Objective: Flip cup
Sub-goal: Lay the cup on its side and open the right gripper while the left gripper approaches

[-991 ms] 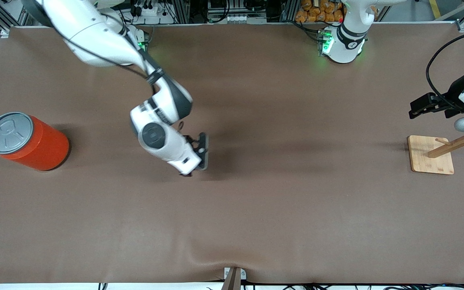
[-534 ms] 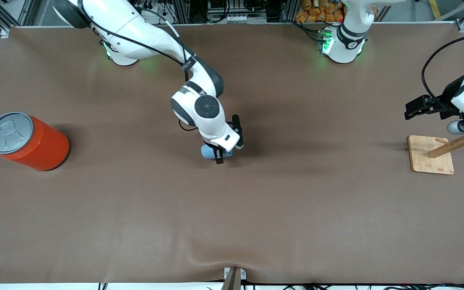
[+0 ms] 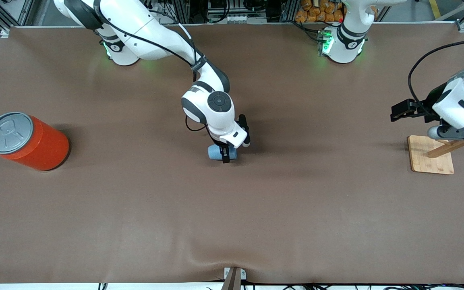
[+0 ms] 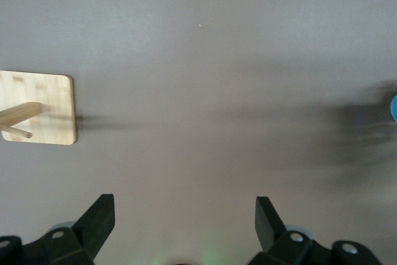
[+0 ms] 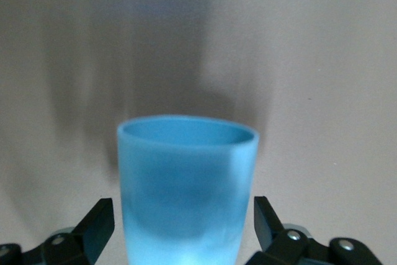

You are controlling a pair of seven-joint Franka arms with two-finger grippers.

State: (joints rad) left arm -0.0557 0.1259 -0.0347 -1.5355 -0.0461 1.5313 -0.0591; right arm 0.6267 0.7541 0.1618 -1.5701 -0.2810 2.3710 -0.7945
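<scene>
Light-blue tapered plastic cup [image 3: 215, 153] [image 5: 186, 172], plain and without a handle, lying on its side on the brown desk [image 3: 232, 225], about midway between the two arms' ends. Blue inside, with the round rim visible in the right wrist view. Flanked by the black fingers [image 5: 99, 224] of the right tool [image 3: 224, 155] [image 5: 184, 209], one on each side of its wall. Spread wide, those fingers, with a thin gap showing on either side of the cup; no clear contact with the plastic. Reached from above by the white right arm, bent down from its base at the top of the front view.

Left tool [image 3: 453, 132] [image 4: 185, 206] up in the air at the left arm's end of the desk, over the pale wooden peg stand with a flat square base [image 3: 425, 161] [image 4: 43, 108] and the bare desk just beside it. Spread wide too, gripping nothing, as seen in the left wrist view. Only a thin blue sliver of the cup [image 4: 393, 107] at the edge of that view, well apart from the stand.

Large orange can with a grey pull-tab lid [image 3: 38, 147] standing at the right arm's end of the desk, well apart from the cup and from both tools.
</scene>
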